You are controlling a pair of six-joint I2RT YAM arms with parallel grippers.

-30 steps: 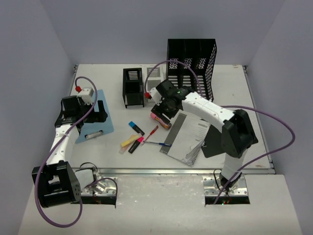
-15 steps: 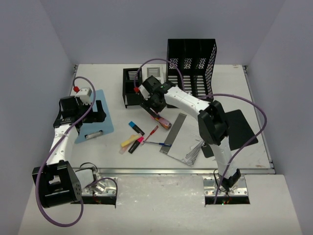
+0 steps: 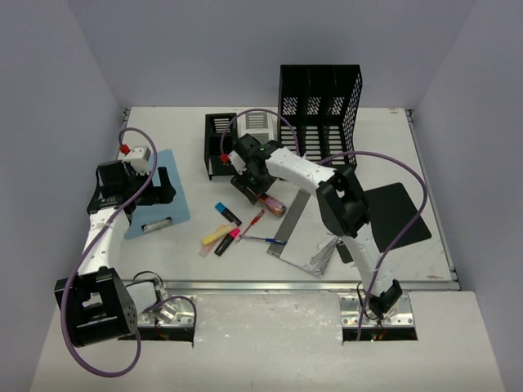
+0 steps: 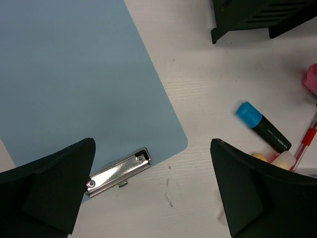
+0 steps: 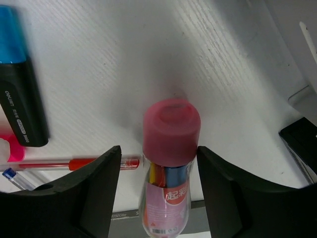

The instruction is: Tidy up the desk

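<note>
Top: in the last second the right arm folded its elbow in and the right claw (image 3: 249, 184) came down to the desk, now just in front and to the right of the black mesh pen holder (image 3: 221, 145). The pen tube (image 3: 271, 203) hasn't budged and still lies on the desk (image 3: 400, 155) at the claw tips. I read that as a re-approach, not a lift. The left claw (image 3: 163, 189) is unchanged, over the blue clipboard (image 3: 176, 208).

Left wrist: left claw (image 4: 152, 148) is wide, with nothing between the fingers. The clipboard (image 4: 74, 74) corner and its metal clip (image 4: 119, 171) sit under the gap.

Right wrist: right claw (image 5: 158, 148) straddles the pen tube (image 5: 171, 131) at its pink cap. One finger is against the cap and there's daylight on the other side, so it isn't clamped. A red pen (image 5: 84, 162) lies beside the tips. The tube is probably bound for the holder, and the task looks early.
</note>
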